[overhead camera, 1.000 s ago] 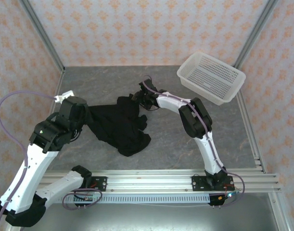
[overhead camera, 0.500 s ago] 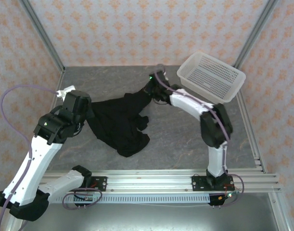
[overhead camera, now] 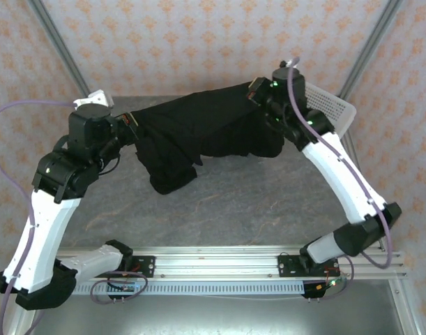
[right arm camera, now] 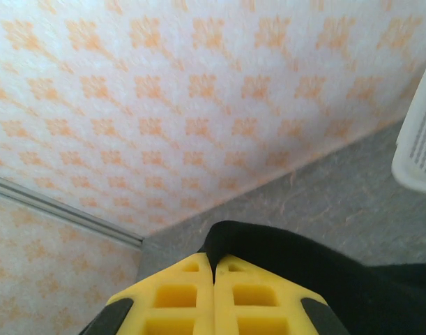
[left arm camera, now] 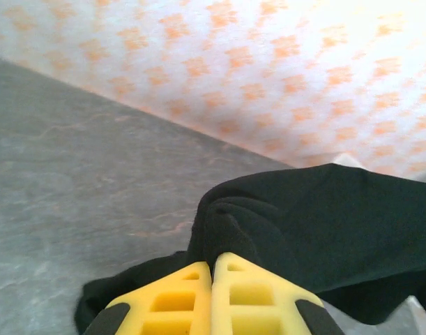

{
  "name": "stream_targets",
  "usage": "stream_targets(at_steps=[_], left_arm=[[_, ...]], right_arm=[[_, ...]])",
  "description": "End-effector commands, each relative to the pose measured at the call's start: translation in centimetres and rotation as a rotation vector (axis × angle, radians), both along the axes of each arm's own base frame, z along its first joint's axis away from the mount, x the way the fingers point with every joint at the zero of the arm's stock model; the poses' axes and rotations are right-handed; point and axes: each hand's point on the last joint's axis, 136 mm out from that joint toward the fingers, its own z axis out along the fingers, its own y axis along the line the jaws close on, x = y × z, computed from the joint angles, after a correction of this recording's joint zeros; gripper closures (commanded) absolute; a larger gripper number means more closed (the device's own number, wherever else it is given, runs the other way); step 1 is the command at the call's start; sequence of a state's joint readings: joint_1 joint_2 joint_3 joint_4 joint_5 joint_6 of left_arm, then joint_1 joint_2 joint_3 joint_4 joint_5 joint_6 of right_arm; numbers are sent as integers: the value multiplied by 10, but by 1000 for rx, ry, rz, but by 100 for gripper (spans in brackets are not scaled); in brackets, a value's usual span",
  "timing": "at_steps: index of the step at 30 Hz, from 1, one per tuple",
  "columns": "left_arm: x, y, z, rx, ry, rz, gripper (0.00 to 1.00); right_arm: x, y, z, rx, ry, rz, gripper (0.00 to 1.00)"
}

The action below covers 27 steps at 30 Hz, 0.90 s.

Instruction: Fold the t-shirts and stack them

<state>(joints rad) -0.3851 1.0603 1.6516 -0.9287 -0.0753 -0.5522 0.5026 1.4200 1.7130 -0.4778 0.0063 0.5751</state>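
Left gripper (left arm camera: 213,261): the two yellow honeycomb fingers are pressed flat together, with a bunched fold of the black t-shirt (left arm camera: 324,223) nipped at their tips. Over to the right gripper (right arm camera: 213,264), same story: yellow pads closed tight, with a smooth rounded edge of black cloth pinched between them.

From above, the left gripper (overhead camera: 131,120) and right gripper (overhead camera: 258,94) are well apart, and the t-shirt (overhead camera: 199,125) hangs stretched between them like a banner over the back half of the table. It shows plain matte black on this side. The top edge runs fairly taut, and the lower part droops in soft folds, with a heavier lobe sagging low near the left arm. Whether that lobe touches the surface, I cannot tell.

Beneath it lies the grey table (overhead camera: 254,202), with a marbled stone look. Behind the right arm sits the white perforated plastic basket (overhead camera: 332,106) in the far right corner. Its slotted wall (right arm camera: 418,150) also shows in the right wrist view, against the wallpaper (right arm camera: 164,84) with its orange floral pattern.
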Motion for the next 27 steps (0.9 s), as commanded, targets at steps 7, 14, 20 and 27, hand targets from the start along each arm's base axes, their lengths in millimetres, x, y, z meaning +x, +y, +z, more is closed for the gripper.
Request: stream_targets(at_steps=[7,14,20,27], left_arm=[[-66,18,102,-120,-348,-56,100],[-75,45,147,-147,-471,77,100],[-8,62,116,-29,-329,328,100],[151,94,15,-3,-17,449,100]], right_arm=[[-96,-73,126,39,-319,-88,100],[-117,-84,157,66,-403,-90,100],[-45,-45,122,-21,-294,-60,100],[110,7,-6,-55,-19,2,100]])
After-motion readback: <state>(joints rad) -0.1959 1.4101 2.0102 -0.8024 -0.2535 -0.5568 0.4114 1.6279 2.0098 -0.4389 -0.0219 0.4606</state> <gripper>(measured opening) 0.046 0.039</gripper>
